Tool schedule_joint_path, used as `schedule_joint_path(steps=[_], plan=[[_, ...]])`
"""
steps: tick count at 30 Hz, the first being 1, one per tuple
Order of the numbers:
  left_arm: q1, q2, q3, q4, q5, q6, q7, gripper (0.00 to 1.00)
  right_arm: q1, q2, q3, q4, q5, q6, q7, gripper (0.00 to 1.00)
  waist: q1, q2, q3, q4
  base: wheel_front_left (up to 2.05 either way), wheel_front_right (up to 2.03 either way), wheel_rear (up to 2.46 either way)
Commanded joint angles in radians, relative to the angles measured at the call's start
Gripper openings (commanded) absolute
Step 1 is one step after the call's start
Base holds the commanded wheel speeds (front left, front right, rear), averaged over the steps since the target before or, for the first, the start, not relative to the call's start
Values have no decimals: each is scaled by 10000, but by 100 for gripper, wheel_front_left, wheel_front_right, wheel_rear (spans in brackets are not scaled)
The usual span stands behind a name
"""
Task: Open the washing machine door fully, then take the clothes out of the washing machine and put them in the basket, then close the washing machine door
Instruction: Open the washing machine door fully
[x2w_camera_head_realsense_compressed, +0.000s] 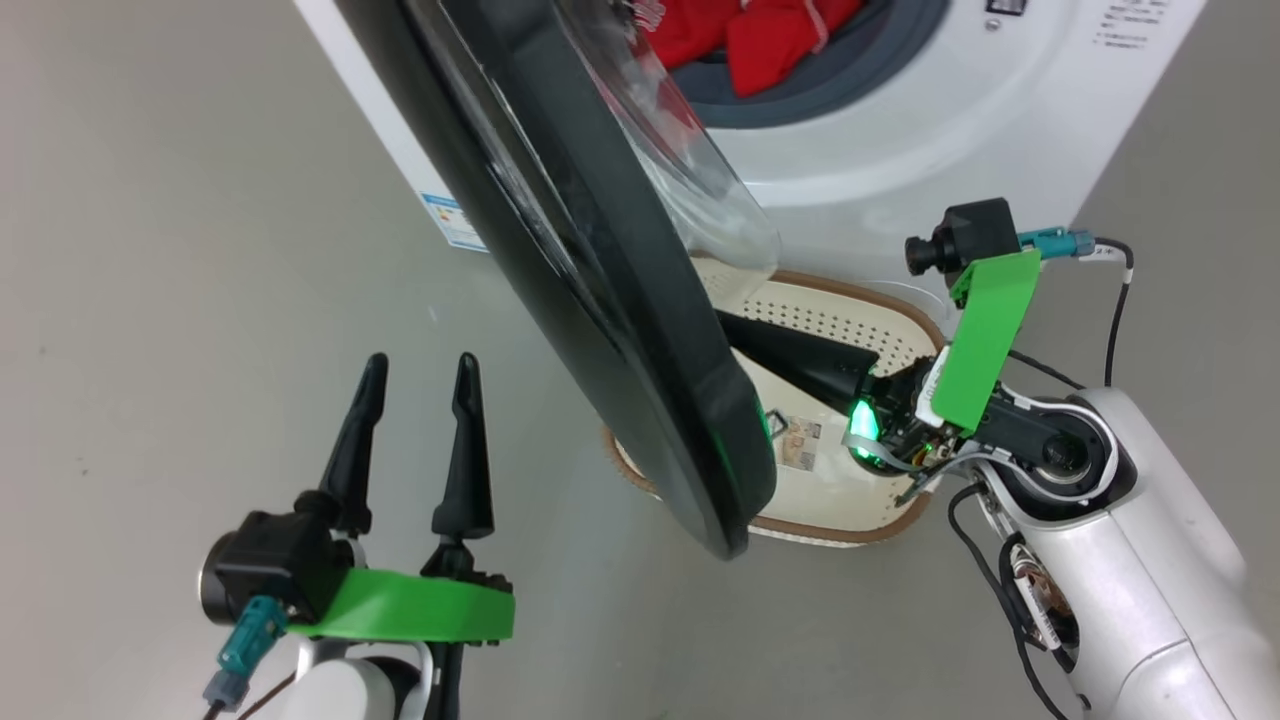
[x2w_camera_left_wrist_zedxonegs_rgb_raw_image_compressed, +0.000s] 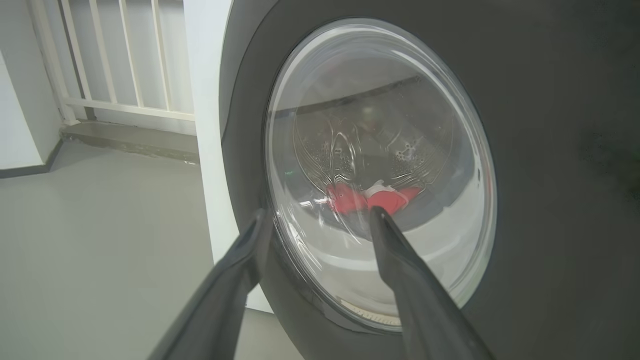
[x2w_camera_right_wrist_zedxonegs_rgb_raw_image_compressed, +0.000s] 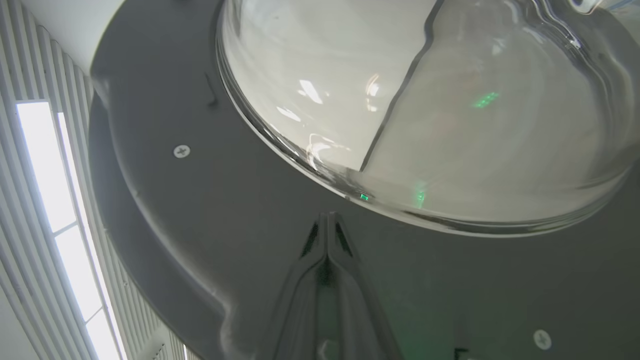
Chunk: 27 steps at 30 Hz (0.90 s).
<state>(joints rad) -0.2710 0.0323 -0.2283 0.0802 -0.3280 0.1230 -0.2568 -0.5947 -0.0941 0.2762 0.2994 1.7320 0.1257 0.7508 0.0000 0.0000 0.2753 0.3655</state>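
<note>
Glossy black plastic rims the large round washing machine door (x2w_camera_head_realsense_compressed: 620, 340). In the head view we see it nearly edge-on, swung partway out from the big white front-loading washing machine (x2w_camera_head_realsense_compressed: 950, 130), with its clear bulging glass bowl (x2w_camera_head_realsense_compressed: 700, 180) facing back toward the drum. We judge the first step unfinished: the door stands roughly half open, not fully. Our right end effector (x2w_camera_right_wrist_zedxonegs_rgb_raw_image_compressed: 327, 220) sits on the inner side of the door with its two dark fingers pressed together, holding nothing. In the right wrist view the tips lie at the dark inner face just below the glass bowl, and we cannot tell whether they touch it or stop just short. Our left end effector (x2w_camera_head_realsense_compressed: 420, 365) hangs on the outer side, fingers spread and empty, apart from the door and aimed at it. So the door lies between our two arms, and the right one is the nearer. The door's face runs from the hinge at the left side of the machine's front out toward us, so a push from the inner side, away from the machine, should carry it wider. The bright red clothes (x2w_camera_head_realsense_compressed: 770, 45) with white trim lie in the mouth of the drum. The small cream-white perforated plastic basket (x2w_camera_head_realsense_compressed: 850, 310) with its brown rim stands on the grey floor (x2w_camera_head_realsense_compressed: 150, 300) against the foot of the machine, partly hidden behind the door's free edge and below the right arm.
</note>
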Motion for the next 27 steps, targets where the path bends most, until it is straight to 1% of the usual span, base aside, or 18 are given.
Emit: schedule_joint_path(steps=[1,7,13,24,27], plan=[[81,179,327,-211,-34,27,-49,100,137,292,243,-352,17,50,129,0,0,0,-162,275,0,0,0],[315,179,222,-180,-63,69,-49,100,526,319,407,-367,72,50,256,0,0,0,-502,672,0,0,0],[470,179,196,-71,-20,-14,-49,100,848,355,587,-373,149,50,311,0,0,0,-838,1079,0,0,0],[744,179,155,24,-79,-82,-49,100,1103,391,794,-350,136,50,214,0,0,0,-1171,1774,0,0,0],[771,179,160,37,-88,-103,-49,100,1116,393,881,-341,39,50,216,0,0,0,-1202,1860,0,0,0]])
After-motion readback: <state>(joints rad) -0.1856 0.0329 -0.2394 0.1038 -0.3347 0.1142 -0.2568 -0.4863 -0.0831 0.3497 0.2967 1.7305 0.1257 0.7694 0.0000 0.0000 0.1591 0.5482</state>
